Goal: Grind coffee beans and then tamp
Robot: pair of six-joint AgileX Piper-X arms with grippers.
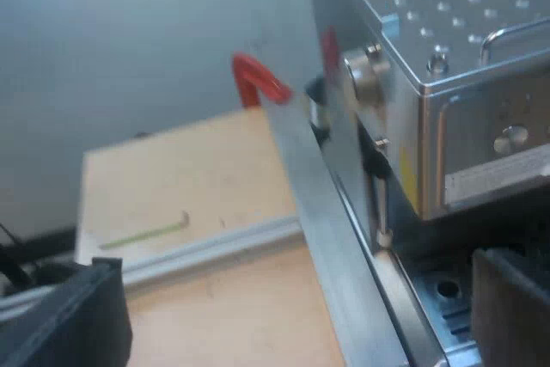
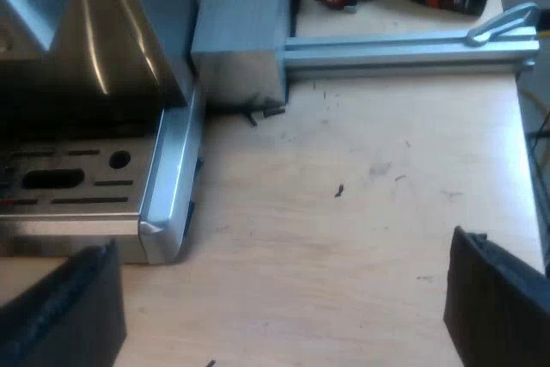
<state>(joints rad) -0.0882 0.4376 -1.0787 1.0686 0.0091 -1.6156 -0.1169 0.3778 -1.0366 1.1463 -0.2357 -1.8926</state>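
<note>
Your left hand (image 1: 288, 298) hangs open and empty beside the boxy brushed-steel espresso machine (image 1: 447, 126); the curved red thing beside it is a separate hook or clip. Your right hand (image 2: 275, 298), also spread and empty, sits low over the pale wooden tabletop (image 2: 361, 212) by the slotted drip tray (image 2: 77, 182), so a careless swing could clip the machine.
</note>
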